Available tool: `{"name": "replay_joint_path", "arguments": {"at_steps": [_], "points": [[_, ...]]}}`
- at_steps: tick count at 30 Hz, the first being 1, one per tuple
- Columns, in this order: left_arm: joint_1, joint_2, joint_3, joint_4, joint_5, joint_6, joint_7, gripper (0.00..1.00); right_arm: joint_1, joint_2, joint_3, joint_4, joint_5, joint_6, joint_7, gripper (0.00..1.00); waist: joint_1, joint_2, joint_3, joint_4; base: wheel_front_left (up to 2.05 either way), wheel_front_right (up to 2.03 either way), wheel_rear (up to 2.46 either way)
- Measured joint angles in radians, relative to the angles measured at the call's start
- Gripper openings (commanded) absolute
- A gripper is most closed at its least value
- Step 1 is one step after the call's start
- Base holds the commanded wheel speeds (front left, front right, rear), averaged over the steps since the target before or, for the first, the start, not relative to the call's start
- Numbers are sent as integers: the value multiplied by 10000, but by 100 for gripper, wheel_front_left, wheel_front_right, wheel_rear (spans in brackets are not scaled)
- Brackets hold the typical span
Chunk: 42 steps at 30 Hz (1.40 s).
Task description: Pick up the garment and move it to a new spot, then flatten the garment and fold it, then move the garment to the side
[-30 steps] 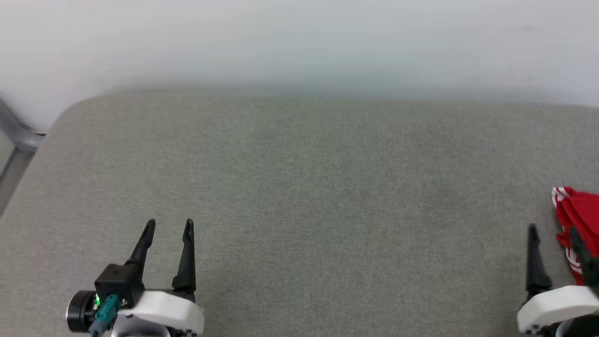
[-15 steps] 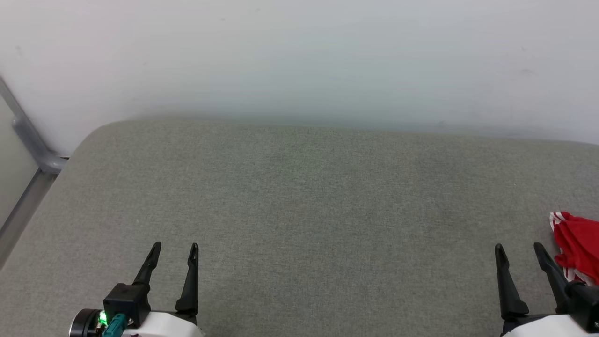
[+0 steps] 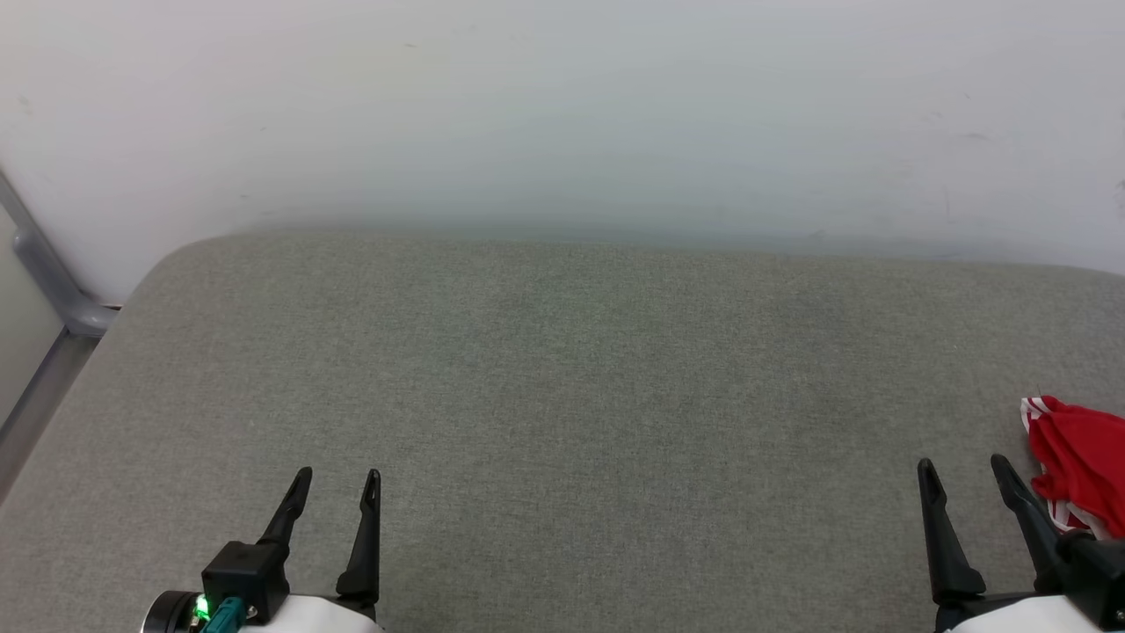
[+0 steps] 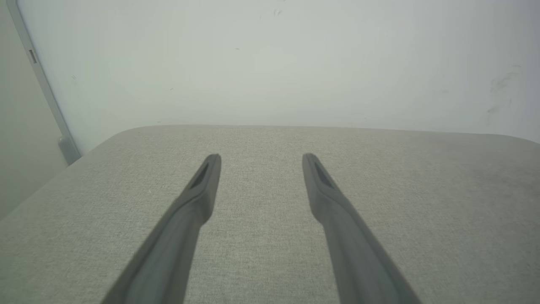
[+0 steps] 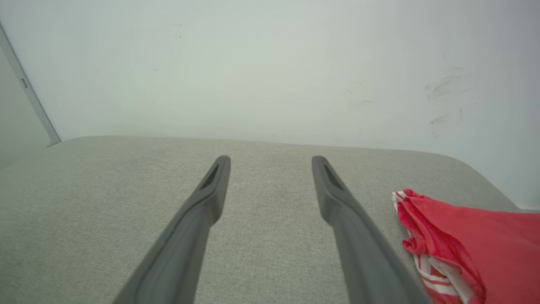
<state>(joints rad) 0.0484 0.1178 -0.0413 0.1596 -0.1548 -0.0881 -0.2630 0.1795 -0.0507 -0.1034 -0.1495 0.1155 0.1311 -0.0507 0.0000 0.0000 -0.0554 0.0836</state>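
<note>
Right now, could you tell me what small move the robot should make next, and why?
Probably swing the right gripper rightward over the red jersey. The jersey lies rumpled at the right edge of the grey padded surface, just beside that gripper's open fingers and untouched, while the left gripper sits open far across from it.

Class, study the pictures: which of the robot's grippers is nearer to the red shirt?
The right. The right gripper sits close beside the red shirt, which lies to its right. The left gripper is far off to the shirt's left, across the grey cushion.
</note>
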Motion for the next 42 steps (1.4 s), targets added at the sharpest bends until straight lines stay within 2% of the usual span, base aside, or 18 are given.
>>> {"name": "replay_joint_path", "arguments": {"at_steps": [7, 8, 12, 23, 42], "points": [[-23, -67, 92, 96, 12, -92, 0, 100, -13, 0, 81, 113, 153, 0, -15, 100, 0, 0, 22, 25, 0, 0, 0], [-14, -79, 94, 132, 8, -90, 2, 0, -4, 2, 84, 173, 165, 2, -13, 0, 0, 0, 24, 28, 0, 0, 0], [152, -104, 113, 487, -138, -88, 105, 0, 81, 13, 113, 535, 316, 2, -2, 0, 0, 0, 30, 18, 0, 0, 0], [32, -226, 332, 581, -2420, -104, 698, 0, -201, 13, 132, 1070, 2688, 2, 228, 0, 0, 0, 84, -65, 0, 0, 0], [-340, -328, 608, 610, -5490, -178, 1457, 0, -848, -2, 132, 1812, 5831, 0, 529, 0, 1, 0, 168, -196, 0, 0, 0]]}}
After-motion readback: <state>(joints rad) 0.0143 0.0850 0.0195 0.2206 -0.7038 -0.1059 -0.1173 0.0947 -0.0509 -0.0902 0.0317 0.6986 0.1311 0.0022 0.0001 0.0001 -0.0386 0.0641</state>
